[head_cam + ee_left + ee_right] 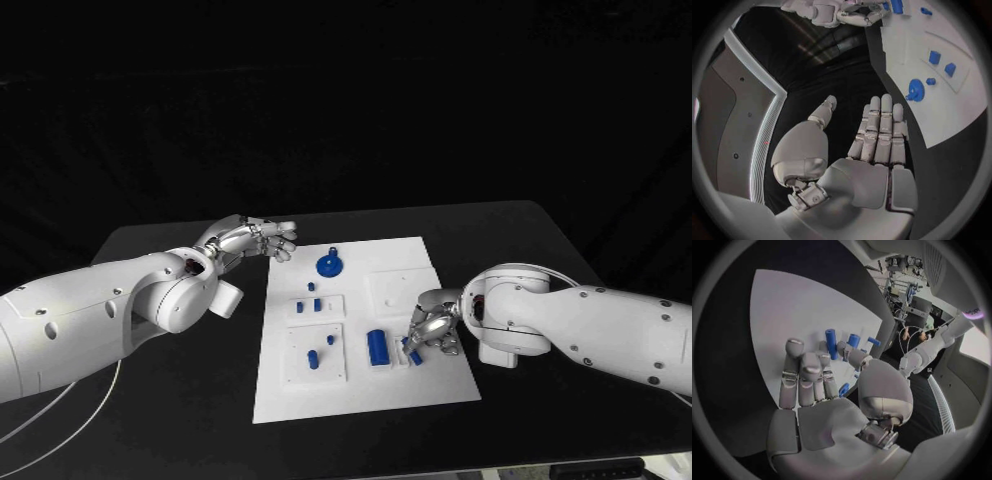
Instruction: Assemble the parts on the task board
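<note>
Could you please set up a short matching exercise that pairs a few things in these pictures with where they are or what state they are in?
Column one:
1. left silver hand
2. right silver hand
3. round blue disc-shaped part with a small tab
4. white rectangular task board

Column two:
A. lies in the middle of the black table
B. fingers apart, holding nothing, beside the board's far left corner
C. lies on the board near its far edge
D. over the board's right side, fingers curled at a small blue part

Pairs: 1-B, 2-D, 3-C, 4-A
</note>
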Motion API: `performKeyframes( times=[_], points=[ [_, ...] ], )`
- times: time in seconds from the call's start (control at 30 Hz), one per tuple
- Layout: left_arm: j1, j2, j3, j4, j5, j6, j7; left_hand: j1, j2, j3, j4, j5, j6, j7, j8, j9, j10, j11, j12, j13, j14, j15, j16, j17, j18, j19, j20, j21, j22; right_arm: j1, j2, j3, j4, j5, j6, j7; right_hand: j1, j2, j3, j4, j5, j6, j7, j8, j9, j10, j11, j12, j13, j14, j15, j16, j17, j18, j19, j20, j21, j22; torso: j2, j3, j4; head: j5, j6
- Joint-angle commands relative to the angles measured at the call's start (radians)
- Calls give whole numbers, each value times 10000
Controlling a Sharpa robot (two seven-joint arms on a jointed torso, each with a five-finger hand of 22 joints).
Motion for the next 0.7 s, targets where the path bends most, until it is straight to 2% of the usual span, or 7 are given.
performKeyframes(
  times=[0.03,0.5,0.7],
  points=[
    [3,33,5,2,33,162,70,-23,71,-23,-36,11,-70,26,-23,-10,39,-5,-44,-9,63,10,-39,12,145,51,-48,-35,16,-31,91,7,-36,-75,209,8,-61,22,-58,-9,70,57,-9,-46,-16,27,11,-38,11,0,-46,-60,-15,96,-13,-3,47,142,0,0,-2,6,-18],
    [3,9,3,18,32,189,41,-31,77,-26,-36,11,-75,28,-25,-13,39,-5,-45,-11,67,9,-49,24,145,54,-49,-41,23,-81,288,9,-129,-221,95,36,-103,47,-103,-13,120,55,-7,-51,-21,21,12,-43,16,-4,-46,-65,-16,96,-18,-4,44,140,6,2,2,48,-25],
    [3,18,3,1,32,187,35,-36,76,-29,-36,10,-76,29,-26,-14,38,-4,-45,-12,66,10,-53,27,145,54,-49,-44,24,-81,328,9,-132,-222,92,45,-214,-12,-201,29,79,57,-6,-55,-28,17,14,-49,22,-5,-45,-67,-14,96,-19,-1,41,136,2,1,-9,68,-41]
  ],
)
